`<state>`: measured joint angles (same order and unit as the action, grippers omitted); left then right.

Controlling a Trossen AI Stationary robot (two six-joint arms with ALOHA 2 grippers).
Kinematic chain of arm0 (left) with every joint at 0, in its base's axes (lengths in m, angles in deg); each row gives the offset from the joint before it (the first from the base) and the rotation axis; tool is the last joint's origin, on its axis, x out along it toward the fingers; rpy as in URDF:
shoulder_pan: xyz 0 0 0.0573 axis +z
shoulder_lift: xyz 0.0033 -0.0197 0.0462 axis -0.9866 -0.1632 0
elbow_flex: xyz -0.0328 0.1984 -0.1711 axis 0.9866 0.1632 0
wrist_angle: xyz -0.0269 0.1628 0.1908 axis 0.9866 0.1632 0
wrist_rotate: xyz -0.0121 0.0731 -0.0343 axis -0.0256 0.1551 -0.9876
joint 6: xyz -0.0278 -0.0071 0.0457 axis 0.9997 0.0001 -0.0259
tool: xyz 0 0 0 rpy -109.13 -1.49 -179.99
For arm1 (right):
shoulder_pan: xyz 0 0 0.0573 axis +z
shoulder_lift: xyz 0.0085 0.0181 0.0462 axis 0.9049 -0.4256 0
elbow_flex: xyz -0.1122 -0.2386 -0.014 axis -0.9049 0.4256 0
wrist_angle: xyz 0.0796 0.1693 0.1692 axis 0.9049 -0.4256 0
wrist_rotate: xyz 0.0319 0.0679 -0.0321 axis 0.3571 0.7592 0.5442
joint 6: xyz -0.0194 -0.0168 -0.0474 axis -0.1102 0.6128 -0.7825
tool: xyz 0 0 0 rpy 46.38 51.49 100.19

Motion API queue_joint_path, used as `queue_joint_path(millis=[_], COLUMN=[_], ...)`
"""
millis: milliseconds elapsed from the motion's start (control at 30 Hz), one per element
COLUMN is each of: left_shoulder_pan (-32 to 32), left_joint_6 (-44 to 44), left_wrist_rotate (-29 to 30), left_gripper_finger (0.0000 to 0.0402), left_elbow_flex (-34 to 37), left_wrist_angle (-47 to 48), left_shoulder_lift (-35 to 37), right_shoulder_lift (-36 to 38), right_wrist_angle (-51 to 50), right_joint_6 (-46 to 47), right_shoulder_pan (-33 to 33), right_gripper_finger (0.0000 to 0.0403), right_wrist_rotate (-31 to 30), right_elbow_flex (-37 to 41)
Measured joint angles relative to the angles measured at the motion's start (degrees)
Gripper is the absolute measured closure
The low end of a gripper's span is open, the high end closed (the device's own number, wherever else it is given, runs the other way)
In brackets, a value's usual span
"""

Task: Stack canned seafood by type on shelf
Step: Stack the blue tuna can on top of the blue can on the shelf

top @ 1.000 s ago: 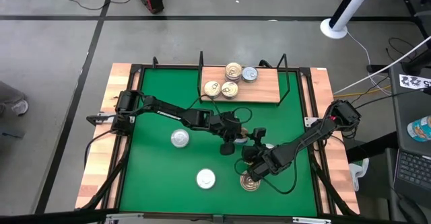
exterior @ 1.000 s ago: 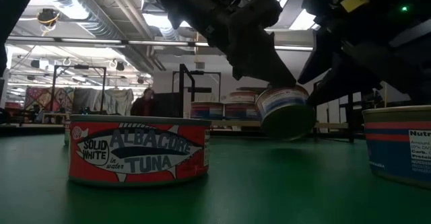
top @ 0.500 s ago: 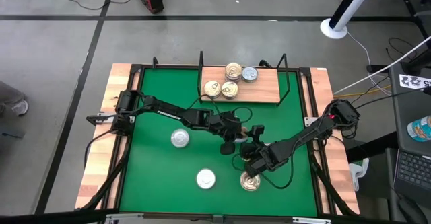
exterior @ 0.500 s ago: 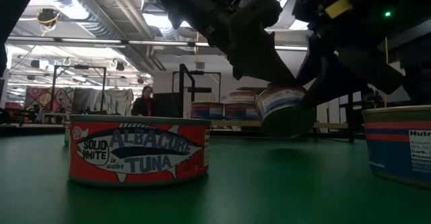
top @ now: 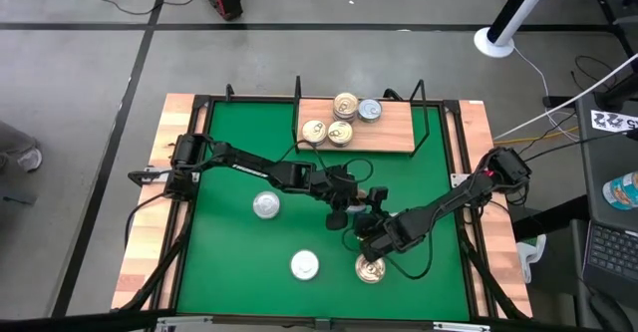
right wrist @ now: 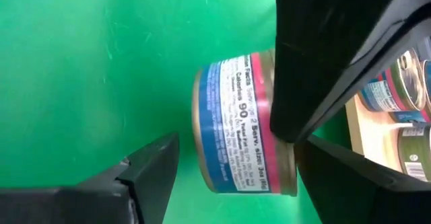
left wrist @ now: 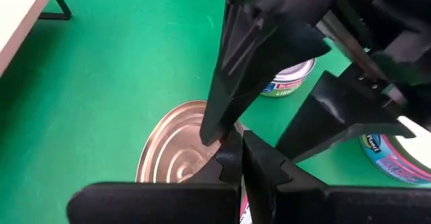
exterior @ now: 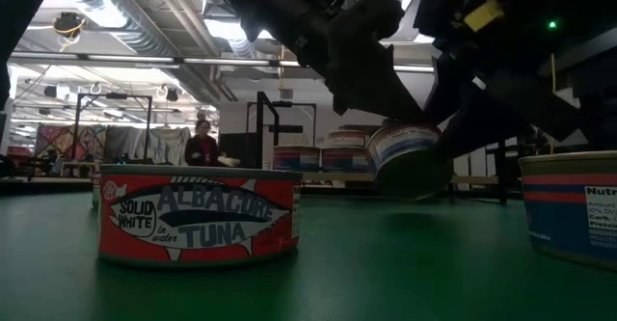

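Canned seafood is split between table and shelf. From the high view, the shelf at the table's far edge carries four tins: three gold-topped ones bunched together and a silver-topped one beside them. Two silver-topped tins and a gold-topped tin lie on the green mat. Both arms meet mid-table, the left gripper just beside the right gripper.

In the low view, a tilted tin hangs clear of the mat beneath the arms; a red tuna tin stands nearer.

The left wrist view shows its jaws pressed together on the tin's edge.

In the right wrist view, that tin lies on edge between the right gripper's wide-spread jaws, flat faces toward each finger; a handover looks likely.
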<state>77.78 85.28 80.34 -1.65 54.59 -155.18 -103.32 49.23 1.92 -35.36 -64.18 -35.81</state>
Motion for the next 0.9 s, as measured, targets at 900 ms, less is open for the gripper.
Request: queue_joint_path(millis=[900], left_shoulder_pan=[0.2], left_joint_6=[1.6], left_wrist_rotate=[-4.1], left_gripper_finger=[0.0401], left_elbow_flex=[0.0], left_wrist_angle=[-0.3], left_shoulder_lift=[0.0], right_shoulder_lift=[-0.9], right_wrist_angle=[2.4], right_joint_6=[-2.1], right_shoulder_pan=[0.0], right_gripper_finger=[0.0218], right_wrist_rotate=[-2.1], right_elbow_flex=[1.9])
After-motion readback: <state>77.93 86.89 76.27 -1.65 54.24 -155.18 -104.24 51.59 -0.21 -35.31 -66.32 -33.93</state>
